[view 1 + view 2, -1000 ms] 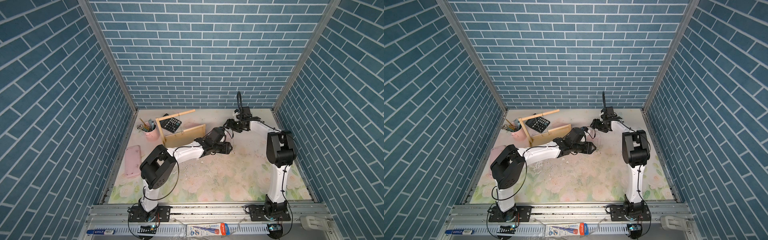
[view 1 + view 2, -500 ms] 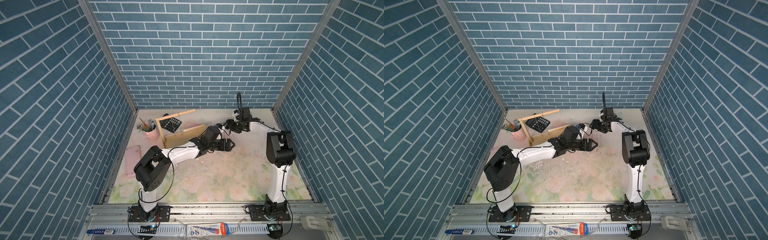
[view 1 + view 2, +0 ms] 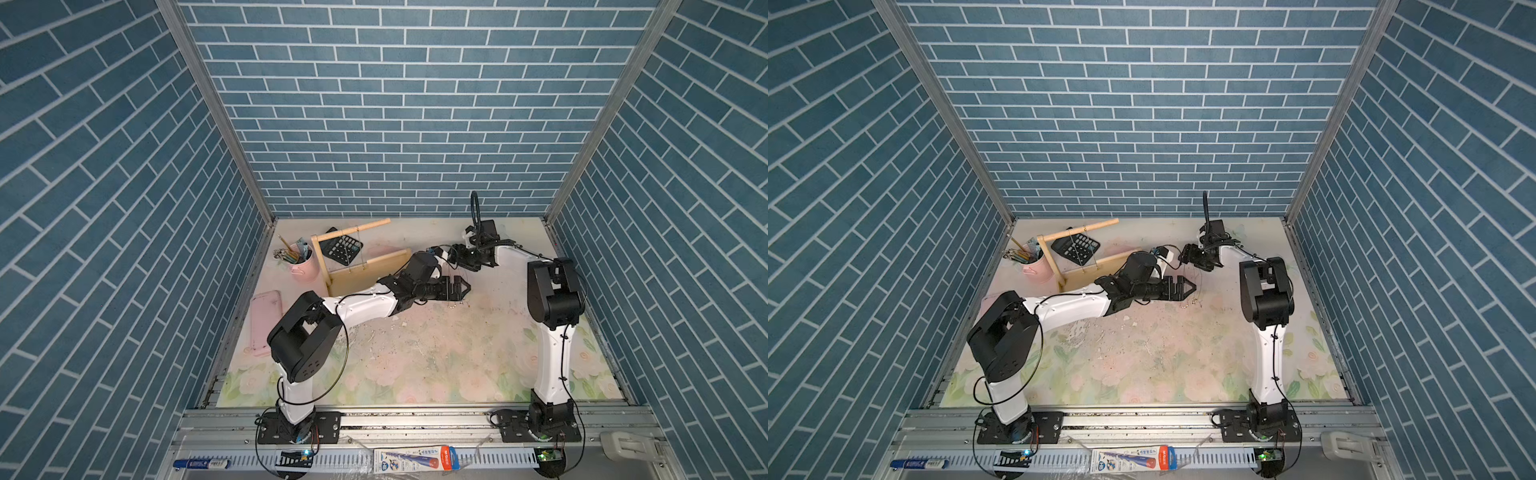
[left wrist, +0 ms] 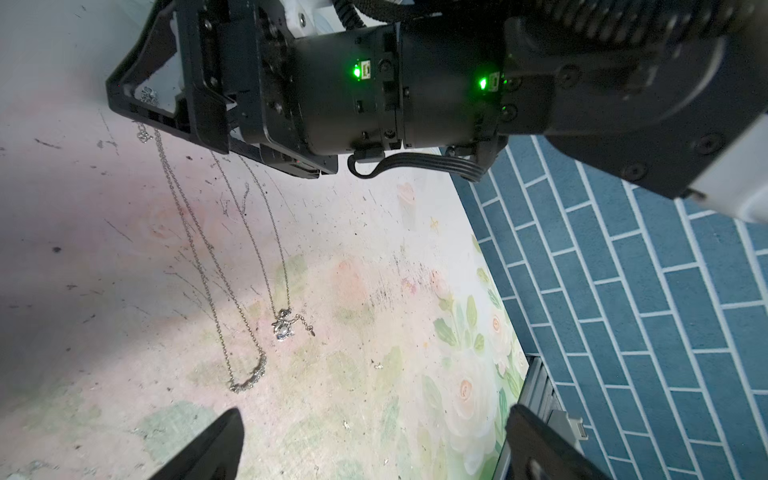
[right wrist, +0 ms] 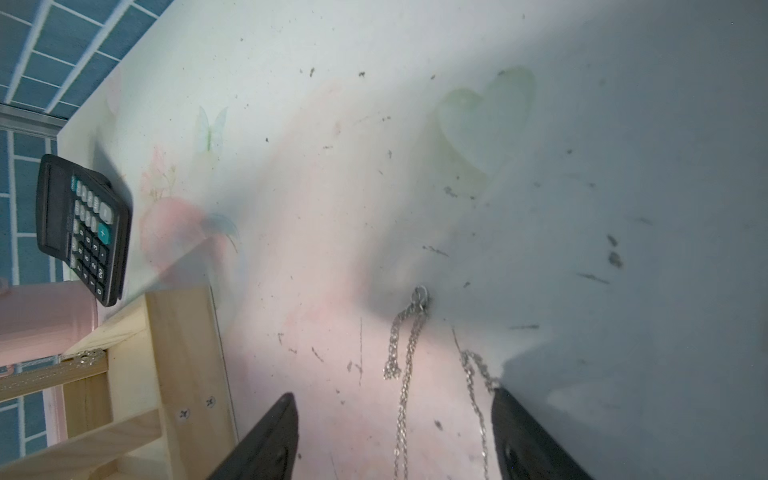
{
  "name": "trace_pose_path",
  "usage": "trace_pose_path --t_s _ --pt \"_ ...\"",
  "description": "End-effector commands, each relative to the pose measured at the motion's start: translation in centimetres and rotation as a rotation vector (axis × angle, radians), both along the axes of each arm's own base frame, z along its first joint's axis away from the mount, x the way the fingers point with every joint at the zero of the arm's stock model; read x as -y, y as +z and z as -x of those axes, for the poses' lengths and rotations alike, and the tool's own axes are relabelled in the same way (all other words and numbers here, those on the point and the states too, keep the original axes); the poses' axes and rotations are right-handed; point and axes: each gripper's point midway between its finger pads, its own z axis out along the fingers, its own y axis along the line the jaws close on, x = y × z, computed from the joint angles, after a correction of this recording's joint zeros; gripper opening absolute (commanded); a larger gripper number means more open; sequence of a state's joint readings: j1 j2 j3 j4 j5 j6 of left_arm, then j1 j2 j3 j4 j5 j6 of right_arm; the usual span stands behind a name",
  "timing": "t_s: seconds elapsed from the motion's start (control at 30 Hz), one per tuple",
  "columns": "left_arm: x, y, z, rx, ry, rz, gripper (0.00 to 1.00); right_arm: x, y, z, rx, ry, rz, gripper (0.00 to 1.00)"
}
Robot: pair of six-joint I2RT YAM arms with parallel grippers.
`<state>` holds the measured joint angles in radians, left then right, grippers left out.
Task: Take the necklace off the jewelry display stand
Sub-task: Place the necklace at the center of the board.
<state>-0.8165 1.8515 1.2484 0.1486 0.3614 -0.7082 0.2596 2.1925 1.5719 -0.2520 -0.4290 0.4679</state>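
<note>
Two thin silver necklaces lie on the floral mat, their pendants just ahead of my left gripper, which is open and holds nothing. In both top views that gripper hovers over them. The chains run between the spread fingers of my right gripper, open low over the mat, and one strand touches a finger. The pale wooden jewelry display stand is at the back left. A fine chain hangs from its bar.
A black calculator lies behind the stand. A pink pencil cup stands to the stand's left and a flat pink case lies by the left wall. The right wrist hangs just above the chains.
My left gripper's jaws have spread wide open and that arm's elbow has swung a little to the left. The right arm has sunk a little toward the mat.
</note>
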Motion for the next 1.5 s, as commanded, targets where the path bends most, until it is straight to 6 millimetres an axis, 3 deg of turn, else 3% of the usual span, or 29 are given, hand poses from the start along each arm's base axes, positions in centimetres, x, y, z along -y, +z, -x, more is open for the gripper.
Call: trace_pose_path --t_s 0.0,0.43,1.47 --pt "-0.1 0.7 -0.1 0.01 -0.002 0.02 0.99 -0.1 -1.9 0.2 -0.054 -0.012 0.0 0.74" --pt "-0.5 0.7 -0.1 0.002 0.003 0.014 0.99 1.2 -2.6 -0.9 -0.057 -0.034 0.092 0.74" --pt "-0.3 -0.5 -0.1 -0.028 0.007 0.01 0.99 2.1 -3.1 -2.7 -0.049 -0.055 0.113 0.72"
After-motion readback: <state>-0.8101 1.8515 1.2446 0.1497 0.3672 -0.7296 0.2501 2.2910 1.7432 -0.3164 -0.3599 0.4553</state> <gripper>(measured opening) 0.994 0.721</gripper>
